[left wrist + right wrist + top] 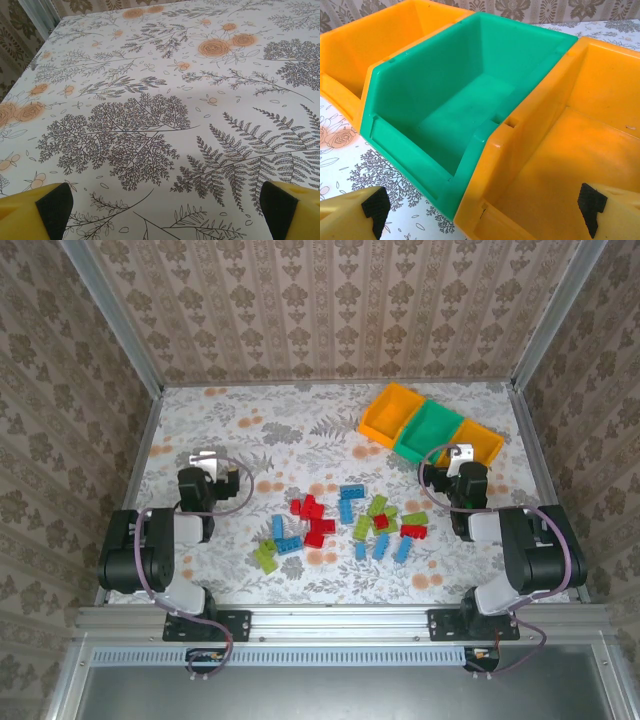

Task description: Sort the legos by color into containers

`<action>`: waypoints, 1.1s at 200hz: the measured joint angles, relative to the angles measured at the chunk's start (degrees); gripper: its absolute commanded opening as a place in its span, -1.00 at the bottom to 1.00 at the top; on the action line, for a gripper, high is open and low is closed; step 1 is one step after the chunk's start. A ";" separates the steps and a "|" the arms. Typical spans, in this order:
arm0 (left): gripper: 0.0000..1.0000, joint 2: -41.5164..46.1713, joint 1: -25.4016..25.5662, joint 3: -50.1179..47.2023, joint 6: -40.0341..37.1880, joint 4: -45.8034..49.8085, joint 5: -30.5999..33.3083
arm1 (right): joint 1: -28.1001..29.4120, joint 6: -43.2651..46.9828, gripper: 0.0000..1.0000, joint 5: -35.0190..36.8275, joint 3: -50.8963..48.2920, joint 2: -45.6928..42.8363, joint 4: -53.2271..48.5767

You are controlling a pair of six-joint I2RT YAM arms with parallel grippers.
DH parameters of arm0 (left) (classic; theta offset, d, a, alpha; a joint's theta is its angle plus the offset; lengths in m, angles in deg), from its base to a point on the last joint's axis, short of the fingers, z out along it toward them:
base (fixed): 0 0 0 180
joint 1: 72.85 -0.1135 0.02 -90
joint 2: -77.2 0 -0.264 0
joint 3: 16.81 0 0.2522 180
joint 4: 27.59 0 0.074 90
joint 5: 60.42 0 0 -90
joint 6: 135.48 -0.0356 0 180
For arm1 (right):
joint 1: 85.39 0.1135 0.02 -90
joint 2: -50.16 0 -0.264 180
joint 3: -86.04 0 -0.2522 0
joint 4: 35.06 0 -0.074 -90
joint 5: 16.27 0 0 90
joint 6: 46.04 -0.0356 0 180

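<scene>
Right tool (484,207) spread, tilted toward containers (410,145), left tool (166,205) spread

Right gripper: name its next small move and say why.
Probably turn the right gripper toward the legos. It is open and empty and faces the containers, which look empty, while the bricks lie loose on the table.

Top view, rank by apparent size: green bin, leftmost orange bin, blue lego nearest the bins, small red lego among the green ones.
1. leftmost orange bin and green bin, too alike to rank.
2. blue lego.
3. red lego, smallest.
</scene>
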 measured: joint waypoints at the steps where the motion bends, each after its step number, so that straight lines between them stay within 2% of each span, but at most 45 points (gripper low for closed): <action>1: 1.00 0.00 0.00 0.00 0.00 0.00 0.00 | 0.00 0.00 0.99 0.00 0.00 0.00 0.00; 169: 1.00 0.00 0.00 0.00 0.00 0.00 0.00 | 0.00 -0.02 0.99 0.35 0.02 0.00 -0.15; 183: 1.00 0.00 0.00 0.00 0.00 0.04 0.04 | 0.02 -0.28 0.98 1.81 1.31 -0.96 -4.44; 195: 1.00 0.59 0.00 0.79 0.20 2.32 0.55 | 0.02 -0.96 0.92 3.17 5.09 -3.13 -13.62; 210: 1.00 4.57 0.07 3.89 1.16 11.10 2.36 | 0.00 -1.77 0.88 4.11 12.87 -6.43 -25.53; 220: 1.00 8.26 0.39 7.41 2.80 17.55 4.22 | 0.00 -2.29 0.89 4.81 16.63 -8.81 -29.75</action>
